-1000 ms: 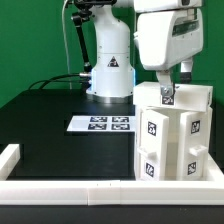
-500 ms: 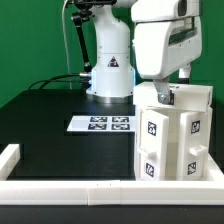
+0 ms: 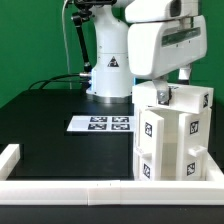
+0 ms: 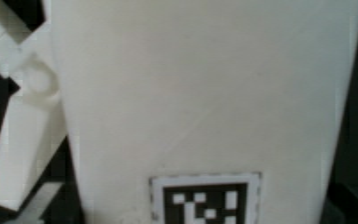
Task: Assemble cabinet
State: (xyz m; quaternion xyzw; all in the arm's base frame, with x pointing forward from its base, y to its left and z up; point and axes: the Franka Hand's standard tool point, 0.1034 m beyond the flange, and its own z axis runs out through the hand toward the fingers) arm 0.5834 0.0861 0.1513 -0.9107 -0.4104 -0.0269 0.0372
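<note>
The cabinet (image 3: pixel 175 135) is a tall white boxy body with black-and-white tags, standing at the exterior view's right by the front rail. My gripper (image 3: pixel 164 94) hangs straight above it, its fingers down at the cabinet's top edge. The arm's white housing hides how the fingers stand. In the wrist view a white cabinet panel (image 4: pixel 194 90) fills almost the whole picture, with one tag (image 4: pixel 208 200) on it. A thinner white edge piece (image 4: pixel 25 110) shows beside the panel. My fingertips show at the wrist view's bottom corners.
The marker board (image 3: pixel 101 124) lies flat on the black table, to the exterior view's left of the cabinet. The arm's white base (image 3: pixel 110 65) stands behind it. A long low white border rail (image 3: pixel 70 188) runs along the front and turns up the left side.
The arm has come lower and shifted slightly toward the exterior view's left, bringing the gripper closer onto the cabinet's top. The cabinet has shifted slightly.
</note>
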